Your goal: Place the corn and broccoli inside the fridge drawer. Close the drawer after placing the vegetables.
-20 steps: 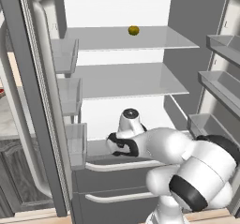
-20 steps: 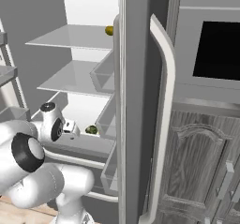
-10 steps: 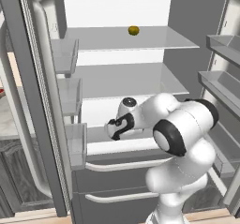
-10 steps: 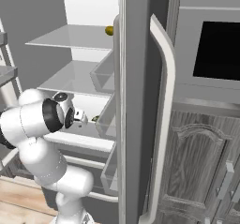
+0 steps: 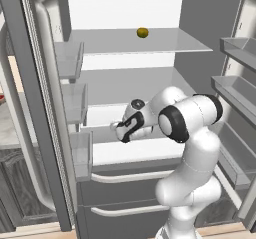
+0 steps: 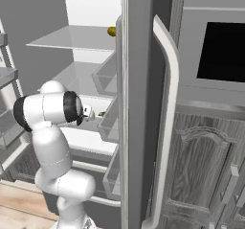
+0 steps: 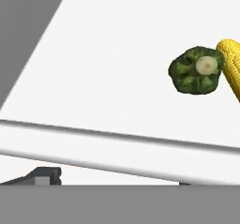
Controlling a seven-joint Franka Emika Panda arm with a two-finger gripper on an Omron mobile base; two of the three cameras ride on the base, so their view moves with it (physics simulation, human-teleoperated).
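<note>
Corn long axis up-down in hand view, touching broccoli, stub facing camera, tool state unclear.

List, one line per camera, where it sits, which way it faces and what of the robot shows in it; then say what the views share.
Left base view: behind the arm's left, facing into the open fridge; white arm rises lower right, gripper at the fridge drawer.
Right base view: behind its right, facing past the door; arm at lower left, oven beside.
Hand view: on the hand, looking into the drawer at the broccoli touching the corn; one dark fingertip shows at the bottom.
Shared: both base views show the round fruit on the top shelf.
</note>
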